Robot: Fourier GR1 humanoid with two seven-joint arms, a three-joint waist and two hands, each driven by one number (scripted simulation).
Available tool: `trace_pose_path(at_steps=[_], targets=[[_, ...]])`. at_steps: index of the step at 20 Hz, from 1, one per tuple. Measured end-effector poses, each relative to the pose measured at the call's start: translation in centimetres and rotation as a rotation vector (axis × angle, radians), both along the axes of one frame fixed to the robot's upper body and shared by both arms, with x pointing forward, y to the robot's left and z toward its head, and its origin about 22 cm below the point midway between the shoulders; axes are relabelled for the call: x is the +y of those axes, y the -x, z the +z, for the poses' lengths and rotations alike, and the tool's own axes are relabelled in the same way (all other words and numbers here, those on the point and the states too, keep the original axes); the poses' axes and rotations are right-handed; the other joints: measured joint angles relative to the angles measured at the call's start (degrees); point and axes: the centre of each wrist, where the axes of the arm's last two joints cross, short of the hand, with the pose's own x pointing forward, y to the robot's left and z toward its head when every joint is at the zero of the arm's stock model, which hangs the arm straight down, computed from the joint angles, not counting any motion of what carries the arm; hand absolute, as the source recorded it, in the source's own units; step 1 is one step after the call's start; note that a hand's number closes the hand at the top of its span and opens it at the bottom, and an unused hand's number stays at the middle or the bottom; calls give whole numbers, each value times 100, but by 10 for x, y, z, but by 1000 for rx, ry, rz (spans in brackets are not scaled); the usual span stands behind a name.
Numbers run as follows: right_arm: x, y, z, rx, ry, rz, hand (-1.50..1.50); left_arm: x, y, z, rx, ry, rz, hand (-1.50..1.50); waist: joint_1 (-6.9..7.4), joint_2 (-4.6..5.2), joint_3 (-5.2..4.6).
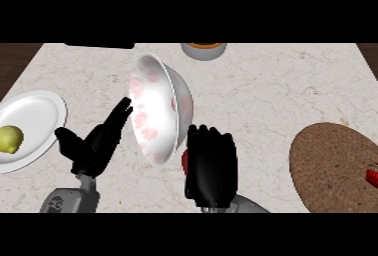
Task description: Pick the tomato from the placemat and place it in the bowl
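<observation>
The bowl (156, 102), white with pink blotches inside, is tipped steeply on its side between my hands, at the counter's middle. My right hand (212, 167) hovers just right of its near rim, back turned up, fingers curled downward. A sliver of red, the tomato (184, 160), peeks out at the hand's left edge; the hand hides most of it. The round brown placemat (332, 162) lies at the right, apart from the hand. My left hand (94, 146) rests open with fingers up, just left of the bowl.
A white plate (37, 117) with a yellow-green fruit (9, 139) sits at the left edge. A grey cup (204, 51) with orange contents stands at the back. A small red item (373, 175) lies on the placemat's right edge.
</observation>
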Motion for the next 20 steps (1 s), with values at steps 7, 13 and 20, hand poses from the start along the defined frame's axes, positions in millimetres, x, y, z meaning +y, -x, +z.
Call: trace_pose_path(at_steps=[7,13,20], targets=[[21,19,36,-183,-14,71,150,-21,-4,6,-28,51,-67,0,-107,-40,-6],[25,13,61,-269,-40,66,150,-24,-6,9,-31,57,-81,0,-120,-36,-4],[29,-10,88,-327,-62,11,150,-28,-3,8,-40,59,-79,0,-138,0,4]])
